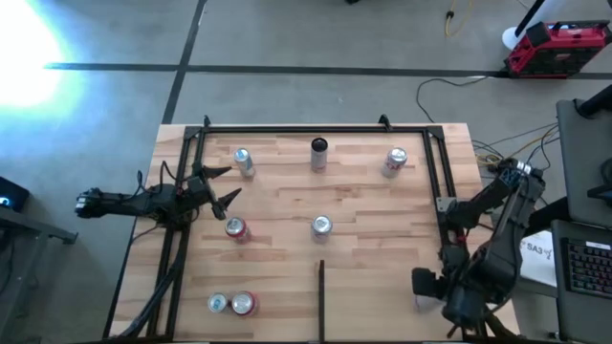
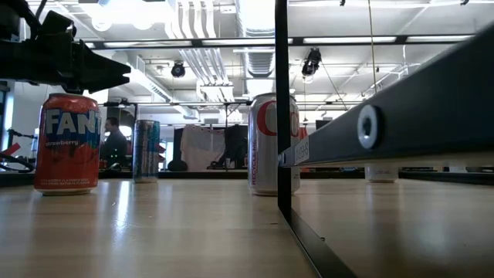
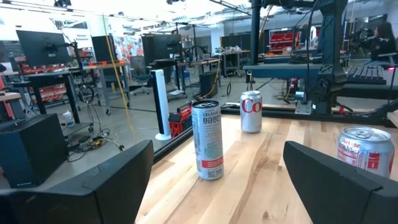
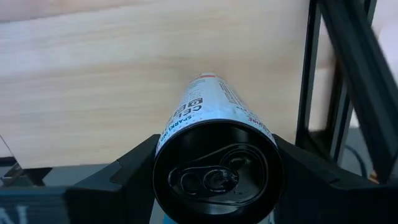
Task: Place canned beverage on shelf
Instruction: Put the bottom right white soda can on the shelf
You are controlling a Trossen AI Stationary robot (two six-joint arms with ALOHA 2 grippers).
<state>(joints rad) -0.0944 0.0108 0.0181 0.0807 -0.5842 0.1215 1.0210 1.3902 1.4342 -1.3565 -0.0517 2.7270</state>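
My right end effector grips a slim white can standing upright between its fingers, at the shelf's right front corner, outside the black frame rail. Open board lies beyond the rail, left of it. Farther off, my left end effector spreads wide over the left edge, empty, between a silver can and a red can.

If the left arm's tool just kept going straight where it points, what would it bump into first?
Probably the tall slim white can: it stands upright directly ahead, between the open fingers of the left tool. Depth is hard to judge, but nothing shows in between.
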